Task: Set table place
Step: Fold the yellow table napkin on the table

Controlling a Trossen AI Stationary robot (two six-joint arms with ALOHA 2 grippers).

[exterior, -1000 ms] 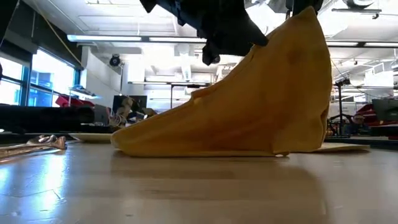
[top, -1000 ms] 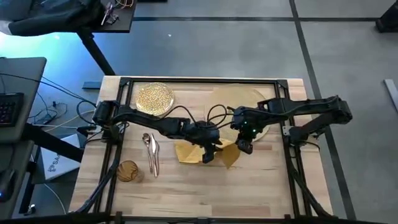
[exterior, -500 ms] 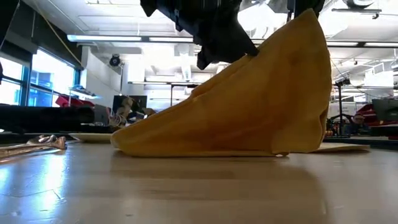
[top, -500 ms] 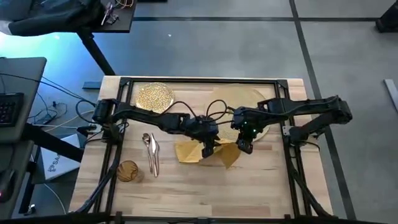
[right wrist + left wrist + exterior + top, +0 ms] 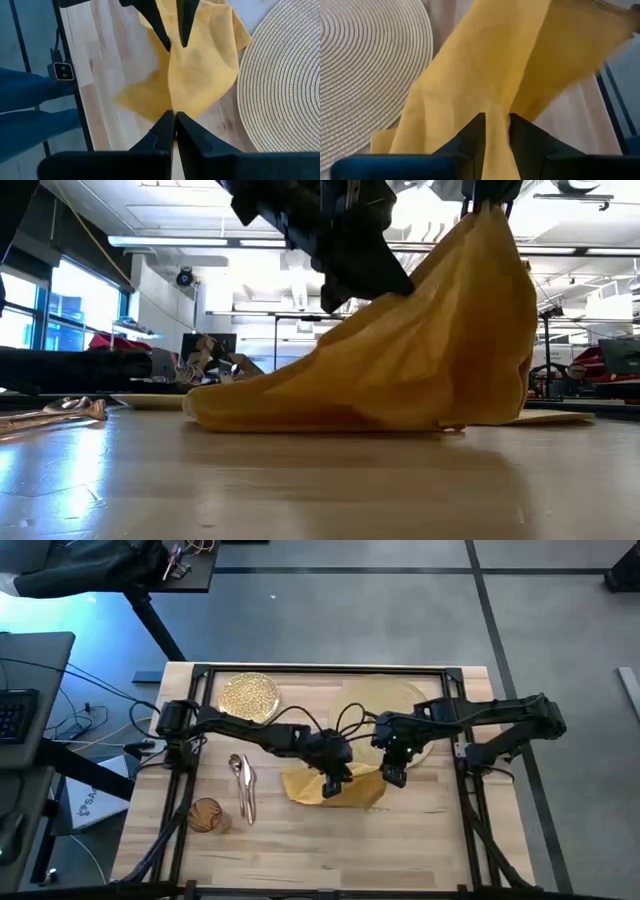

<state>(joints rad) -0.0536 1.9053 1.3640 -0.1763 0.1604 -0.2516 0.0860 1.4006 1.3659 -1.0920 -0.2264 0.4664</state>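
The right tool holds the yellow napkin (image 5: 335,787) just beside the straw mat (image 5: 385,705). The left tool (image 5: 332,783) is open and the right tool (image 5: 393,776) is clamped on its cloth, lifting it off the desk (image 5: 400,840)

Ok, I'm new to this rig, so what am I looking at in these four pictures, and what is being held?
Two dark robot arms work at a wooden table. One picture looks straight down, one sits at tabletop height, and one comes from each wrist. The right arm pinches the yellow napkin mid-table: the left end effector is open and the right end effector is shut on it, so part of it stands raised in the low view. Also on the table: a straw mat, a gold plate, cutlery and an amber tumbler.
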